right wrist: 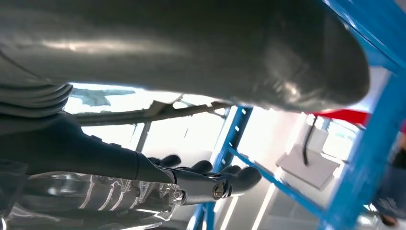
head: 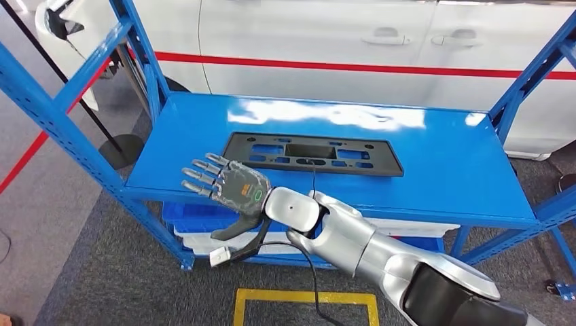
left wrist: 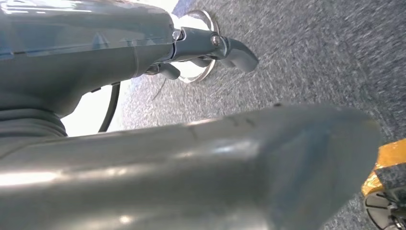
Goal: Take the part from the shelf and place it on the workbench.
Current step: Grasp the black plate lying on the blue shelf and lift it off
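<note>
The part (head: 312,153), a flat black plastic panel with rectangular cut-outs, lay on the blue shelf (head: 435,170) a little right of the frame's centre in the head view, long side running left to right. Bare blue surface showed on every side of it: a broad stretch toward the right end, a narrower band to the left, and a strip between its near edge and the shelf's front lip.

The right hand (head: 227,190) hung at the lower-left-centre of the frame, palm down, fingers apart and stretched toward the left, grasping nothing. It sat over the shelf's front edge, near the part's lower-left corner but not touching it. Its silver arm ran down to the lower right corner of the frame, with a black cable looping beneath the wrist.

Blue uprights (head: 41,109) framed the shelf at the far left and far right. A white car (head: 326,41) with a red stripe filled the top of the frame behind the shelf. Yellow floor tape (head: 306,299) marked the grey carpet at bottom centre.

The left hand (left wrist: 210,48) hung over grey carpet in its wrist view; I could not tell how its fingers lay.
</note>
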Robot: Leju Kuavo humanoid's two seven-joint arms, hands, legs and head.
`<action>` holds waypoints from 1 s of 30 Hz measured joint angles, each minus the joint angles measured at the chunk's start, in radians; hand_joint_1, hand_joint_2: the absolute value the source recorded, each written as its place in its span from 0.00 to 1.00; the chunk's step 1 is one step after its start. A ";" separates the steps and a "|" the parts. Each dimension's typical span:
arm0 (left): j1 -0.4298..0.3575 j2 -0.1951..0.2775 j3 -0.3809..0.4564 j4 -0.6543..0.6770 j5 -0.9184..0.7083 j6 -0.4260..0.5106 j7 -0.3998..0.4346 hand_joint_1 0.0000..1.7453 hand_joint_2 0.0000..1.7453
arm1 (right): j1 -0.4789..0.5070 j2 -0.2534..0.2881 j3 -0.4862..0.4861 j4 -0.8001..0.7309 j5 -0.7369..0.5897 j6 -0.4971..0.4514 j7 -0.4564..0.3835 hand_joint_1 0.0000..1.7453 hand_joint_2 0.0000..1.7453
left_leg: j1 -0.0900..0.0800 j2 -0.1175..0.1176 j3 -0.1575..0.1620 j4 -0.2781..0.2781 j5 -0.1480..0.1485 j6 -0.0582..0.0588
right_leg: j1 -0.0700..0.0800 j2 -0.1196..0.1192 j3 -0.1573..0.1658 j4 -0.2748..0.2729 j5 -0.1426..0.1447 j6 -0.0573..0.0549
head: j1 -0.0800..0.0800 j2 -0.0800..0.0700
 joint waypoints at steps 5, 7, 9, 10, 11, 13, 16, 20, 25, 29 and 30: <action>-0.004 0.001 -0.002 0.000 -0.018 -0.003 0.000 0.00 0.00 | -0.060 0.065 -0.009 0.135 0.021 -0.011 0.037 0.00 0.00 | 0.002 0.003 0.004 -0.005 -0.001 -0.008 | 0.002 0.007 0.001 -0.006 -0.001 0.002 | 0.000 0.000; -0.008 0.001 -0.007 0.000 -0.032 -0.010 0.004 0.00 0.00 | -0.093 0.101 -0.017 0.229 0.036 -0.032 0.066 0.00 0.00 | 0.002 0.003 0.005 -0.008 0.001 -0.011 | 0.002 0.006 0.001 -0.006 -0.001 0.000 | 0.000 0.000; -0.015 0.001 -0.014 0.000 -0.043 -0.016 0.009 0.00 0.00 | -0.129 0.138 -0.031 0.333 0.047 -0.054 0.097 0.00 0.00 | 0.002 0.003 0.006 -0.010 0.002 -0.014 | 0.002 0.005 0.000 -0.005 0.000 -0.003 | 0.000 0.000; -0.018 0.001 -0.017 0.000 -0.045 -0.018 0.011 0.00 0.00 | -0.146 0.154 -0.039 0.382 0.051 -0.063 0.109 0.00 0.00 | 0.002 0.003 0.006 -0.011 0.003 -0.015 | 0.002 0.005 0.000 -0.005 0.000 -0.003 | 0.000 0.000; -0.021 0.000 -0.019 0.000 -0.046 -0.020 0.012 0.00 0.00 | -0.161 0.167 -0.048 0.424 0.054 -0.069 0.119 0.00 0.00 | 0.002 0.003 0.006 -0.012 0.003 -0.015 | 0.003 0.005 0.000 -0.005 0.000 -0.004 | 0.000 0.000; -0.025 0.000 -0.020 0.000 -0.046 -0.022 0.013 0.00 0.00 | -0.184 0.189 -0.062 0.498 0.058 -0.074 0.136 0.00 0.00 | 0.003 0.003 0.007 -0.012 0.003 -0.016 | 0.003 0.006 0.000 -0.005 0.000 -0.005 | 0.000 0.000; -0.031 -0.001 -0.020 0.000 -0.046 -0.022 0.016 0.00 0.00 | -0.203 0.212 -0.080 0.576 0.060 -0.079 0.160 0.00 0.00 | 0.003 0.003 0.007 -0.012 0.003 -0.017 | 0.003 0.006 0.001 -0.005 0.000 -0.005 | 0.000 0.000; -0.037 -0.003 -0.025 0.000 -0.056 -0.022 0.018 0.00 0.00 | -0.211 0.229 -0.097 0.647 0.056 -0.087 0.179 0.00 0.00 | 0.003 0.003 0.007 -0.012 0.003 -0.017 | 0.003 0.006 0.001 -0.005 0.000 -0.005 | 0.000 0.000; -0.041 -0.003 -0.030 0.000 -0.056 -0.020 0.018 0.00 0.00 | -0.194 0.238 -0.130 0.694 0.036 -0.126 0.192 0.00 0.00 | 0.003 0.003 0.007 -0.012 0.003 -0.016 | 0.001 0.006 0.001 -0.006 0.000 -0.005 | 0.000 0.000; -0.043 -0.004 -0.030 0.000 -0.054 -0.012 0.017 0.00 0.00 | -0.157 0.243 -0.168 0.712 0.014 -0.165 0.186 0.00 0.00 | 0.002 0.003 0.007 -0.011 0.003 -0.016 | 0.000 0.006 0.001 -0.006 0.000 -0.005 | 0.000 0.000; -0.044 -0.004 -0.030 0.000 -0.054 -0.011 0.016 0.00 0.00 | -0.149 0.246 -0.176 0.716 0.012 -0.167 0.184 0.00 0.00 | 0.002 0.003 0.007 -0.011 0.003 -0.016 | 0.000 0.006 0.001 -0.006 0.000 -0.005 | 0.000 0.000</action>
